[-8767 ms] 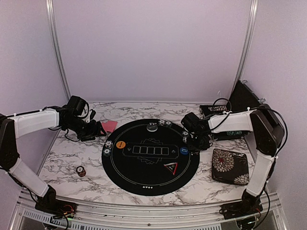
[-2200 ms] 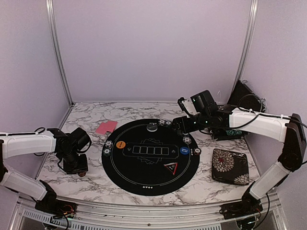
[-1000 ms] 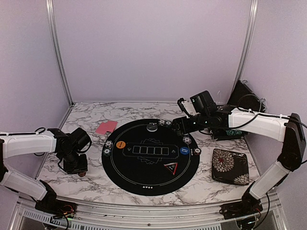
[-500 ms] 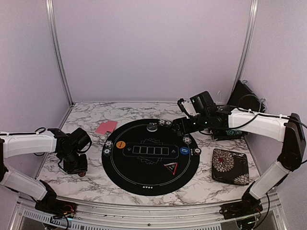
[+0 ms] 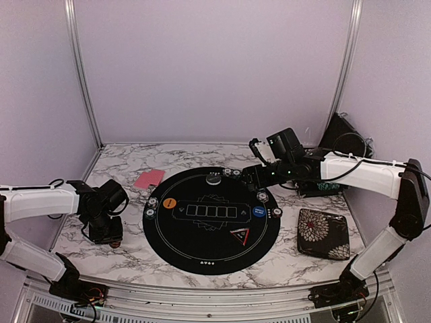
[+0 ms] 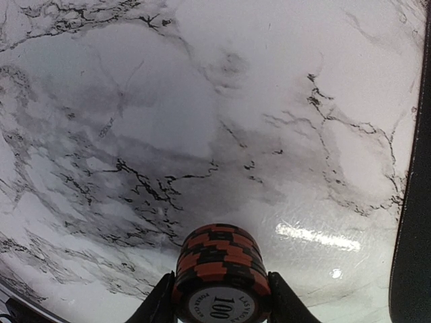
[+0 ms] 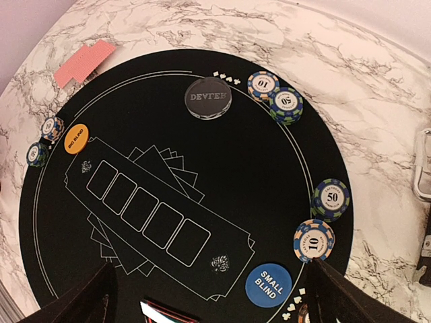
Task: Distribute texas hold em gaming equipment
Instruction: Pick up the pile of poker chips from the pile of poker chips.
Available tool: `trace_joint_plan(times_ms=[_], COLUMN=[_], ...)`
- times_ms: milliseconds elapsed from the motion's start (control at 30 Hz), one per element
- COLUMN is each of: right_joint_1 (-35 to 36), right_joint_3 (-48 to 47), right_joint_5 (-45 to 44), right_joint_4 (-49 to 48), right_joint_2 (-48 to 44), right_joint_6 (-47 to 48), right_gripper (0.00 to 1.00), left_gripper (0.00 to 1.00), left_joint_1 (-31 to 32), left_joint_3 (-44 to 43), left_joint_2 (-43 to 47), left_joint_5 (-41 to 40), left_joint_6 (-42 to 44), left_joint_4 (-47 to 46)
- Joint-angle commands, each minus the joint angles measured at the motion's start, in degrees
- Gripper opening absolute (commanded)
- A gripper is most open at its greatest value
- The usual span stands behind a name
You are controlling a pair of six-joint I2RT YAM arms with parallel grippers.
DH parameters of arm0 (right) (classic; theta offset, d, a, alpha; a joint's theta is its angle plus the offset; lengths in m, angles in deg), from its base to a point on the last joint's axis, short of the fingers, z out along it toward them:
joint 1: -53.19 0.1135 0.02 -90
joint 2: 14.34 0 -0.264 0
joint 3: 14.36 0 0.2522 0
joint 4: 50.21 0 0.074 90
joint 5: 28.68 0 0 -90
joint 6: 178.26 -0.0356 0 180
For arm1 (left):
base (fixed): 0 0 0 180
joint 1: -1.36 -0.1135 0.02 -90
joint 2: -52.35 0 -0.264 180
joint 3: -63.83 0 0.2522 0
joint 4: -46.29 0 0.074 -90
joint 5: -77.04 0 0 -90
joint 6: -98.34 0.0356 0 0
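Note:
In the left wrist view my left gripper (image 6: 221, 289) is shut on a red-and-black chip stack (image 6: 221, 266) standing on the marble, left of the mat; from above, the gripper (image 5: 106, 232) hides it. My right gripper (image 7: 212, 296) hangs open above the mat's far right (image 5: 252, 173), holding nothing. On the mat lie the orange button (image 7: 76, 138), the blue button (image 7: 269, 286), a grey dealer disc (image 7: 209, 97), the triangle marker (image 5: 240, 235) and several small chip stacks (image 7: 314, 240). Pink cards (image 5: 149, 178) lie off the mat at far left.
The round black mat (image 5: 202, 252) fills the table's middle. A floral case (image 5: 323, 233) lies to its right. A dark box (image 5: 340, 138) leans in the back right corner. Walls close in on three sides.
Since the oldest frames my left arm came from the cards down to the chip stack and my right gripper rose off the mat. Over the last second the left jaws closed on the stack.

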Motion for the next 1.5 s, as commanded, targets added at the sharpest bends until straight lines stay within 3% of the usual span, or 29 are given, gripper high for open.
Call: trace_joint_plan(times_ms=[0,1467], right_joint_1=[-0.2,-0.2], right_joint_3=[-0.4,-0.4], right_joint_5=[0.4,0.4], right_joint_4=[-1.4,-1.4], right_joint_2=[0.4,0.8], right_joint_6=[0.5,0.3], right_gripper=[0.94,0.94], left_gripper=[0.44,0.43], left_joint_1=[0.1,0.1], left_joint_3=[0.6,-2.5], left_joint_2=[1.3,1.6], left_joint_5=[-1.1,-1.2], left_joint_6=[-0.5,0.9], left_joint_4=[0.8,3.1])
